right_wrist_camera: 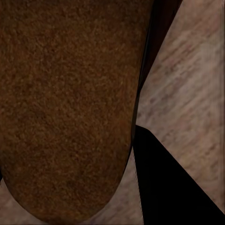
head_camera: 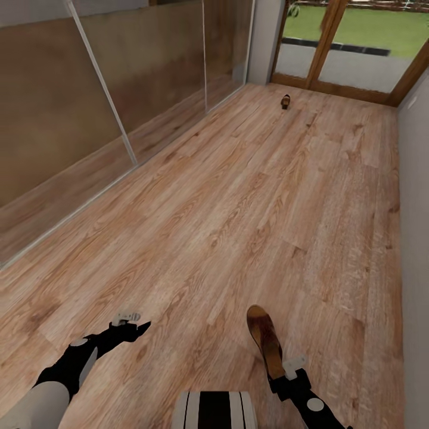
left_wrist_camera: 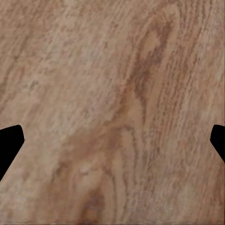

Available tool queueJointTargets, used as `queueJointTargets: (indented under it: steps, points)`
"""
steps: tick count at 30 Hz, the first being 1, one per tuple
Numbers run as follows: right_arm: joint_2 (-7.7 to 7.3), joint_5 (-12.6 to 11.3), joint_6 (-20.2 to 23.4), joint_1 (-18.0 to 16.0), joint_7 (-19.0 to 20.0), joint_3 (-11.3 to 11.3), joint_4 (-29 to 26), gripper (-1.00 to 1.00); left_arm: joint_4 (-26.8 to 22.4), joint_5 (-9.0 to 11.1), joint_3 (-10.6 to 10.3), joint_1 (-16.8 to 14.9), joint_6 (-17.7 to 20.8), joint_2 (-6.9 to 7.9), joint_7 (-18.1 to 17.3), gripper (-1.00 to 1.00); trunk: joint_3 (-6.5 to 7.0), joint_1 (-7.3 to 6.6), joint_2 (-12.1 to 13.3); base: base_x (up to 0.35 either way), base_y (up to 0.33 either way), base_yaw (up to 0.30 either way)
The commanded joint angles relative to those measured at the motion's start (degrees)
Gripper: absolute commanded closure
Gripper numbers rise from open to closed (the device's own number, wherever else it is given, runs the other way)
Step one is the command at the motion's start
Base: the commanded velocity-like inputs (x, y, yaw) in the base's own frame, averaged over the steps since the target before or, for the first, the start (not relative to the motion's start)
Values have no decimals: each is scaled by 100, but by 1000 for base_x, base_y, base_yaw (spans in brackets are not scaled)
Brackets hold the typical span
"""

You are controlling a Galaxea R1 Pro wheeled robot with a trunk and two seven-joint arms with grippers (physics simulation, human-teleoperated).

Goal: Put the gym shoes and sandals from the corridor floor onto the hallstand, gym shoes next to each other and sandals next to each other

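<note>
Running along the left side: glass wall panels (head_camera: 107, 89) with pale frames, meeting the corridor floor (head_camera: 238, 196) of light brown wood planks. Hovering low at the near left: the left end effector (head_camera: 132, 325), dark fingers pointing toward the middle of the floor, nothing between them; in the left wrist view, standing wide apart at the picture's two edges, the black fingertips (left_wrist_camera: 9, 140), with bare grain and a knot of the floor (left_wrist_camera: 117, 108) showing between. Sitting at the near edge, between the two arms: a white-and-black part of the robot's body (head_camera: 214, 410). Held up off the floor just right of centre, near the robot: one dark reddish-brown sandal (head_camera: 265, 339), toe pointing away, heel end reaching the right end effector (head_camera: 292, 369). Closed on that sandal, gripping at its heel end, the right end effector; in the right wrist view, the fuzzy brown sole surface of the sandal (right_wrist_camera: 65, 108) pressing close against the lens beside one black finger (right_wrist_camera: 164, 183). Resting far off, close to the wood-framed glass door (head_camera: 333, 47): a second small dark sandal (head_camera: 286, 101) on the floor. Bordering the far right: a plain grey wall (head_camera: 414, 208).
</note>
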Motion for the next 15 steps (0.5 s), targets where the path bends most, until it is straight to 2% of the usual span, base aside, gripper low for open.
queueJointTargets:
  steps: [1,5,6,8,10,12,15]
  points:
    - [-3,6,-31,4,10,-1,2,100,-5,-45,99,169,-46,34,-35,-100,20,-3,0,0,0,0]
    - [-2,5,-104,7,10,-1,2,100,-4,-47,268,360,-172,46,-29,-100,108,-14,6,0,0,0]
    - [-9,13,-218,8,-15,-1,-6,100,4,-48,441,779,-495,52,61,-100,136,-16,7,0,0,-28]
    - [-14,19,-241,8,-17,-1,-6,100,4,-48,447,834,-510,52,119,-100,193,-21,10,0,0,-43]
    - [-60,34,-550,17,-24,-6,-8,100,61,-54,467,1048,-595,42,452,-100,253,-26,12,0,0,-72]
    - [-67,32,-652,22,-26,-8,-8,100,75,-53,470,1095,-685,41,532,-100,314,-32,15,0,0,-81]
    - [-76,29,-902,69,-32,-9,-7,100,122,-47,478,1256,-980,30,695,-100,407,-39,19,0,0,-84]
